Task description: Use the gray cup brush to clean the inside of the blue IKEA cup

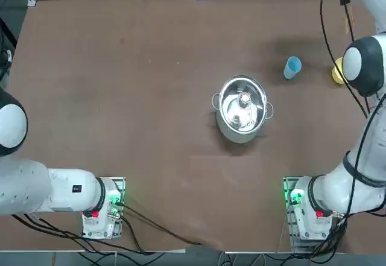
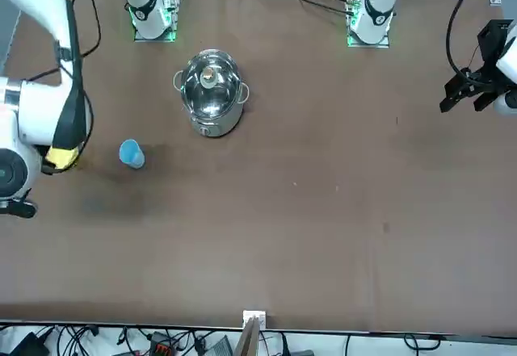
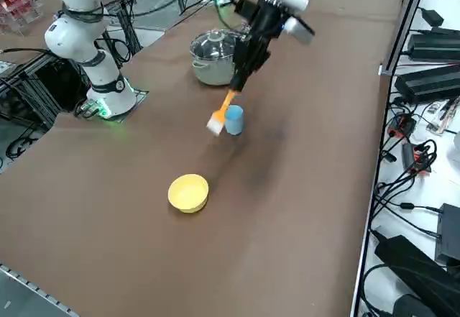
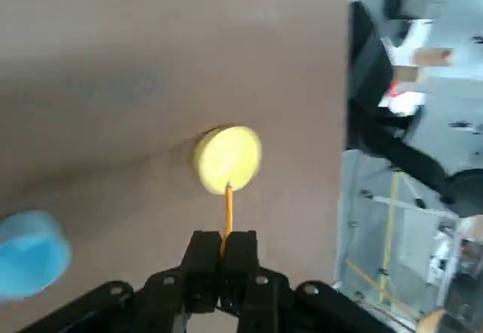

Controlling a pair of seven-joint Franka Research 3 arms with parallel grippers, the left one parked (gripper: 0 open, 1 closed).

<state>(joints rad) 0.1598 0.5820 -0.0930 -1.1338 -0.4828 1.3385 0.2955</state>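
Observation:
My right gripper (image 4: 223, 238) is shut on the thin orange handle of the gray cup brush (image 3: 225, 107). The brush hangs down from the fingers, and its pale head (image 3: 214, 124) is well above the table. In the right side view the head sits just beside the blue IKEA cup (image 3: 233, 119), outside its rim. The cup is a small light-blue tumbler standing on the brown table (image 1: 292, 67) (image 2: 132, 153) (image 4: 30, 254). In the wrist view the brush tip lines up with a yellow cup (image 4: 228, 158), not the blue one. From overhead the arm's wrist hides the gripper.
A yellow cup (image 3: 188, 192) stands to the right of the blue one, partly under the arm (image 1: 338, 72). A lidded steel pot (image 1: 242, 108) sits mid-table, left of the blue cup. The table's right edge (image 3: 374, 159) has cables and equipment beyond it.

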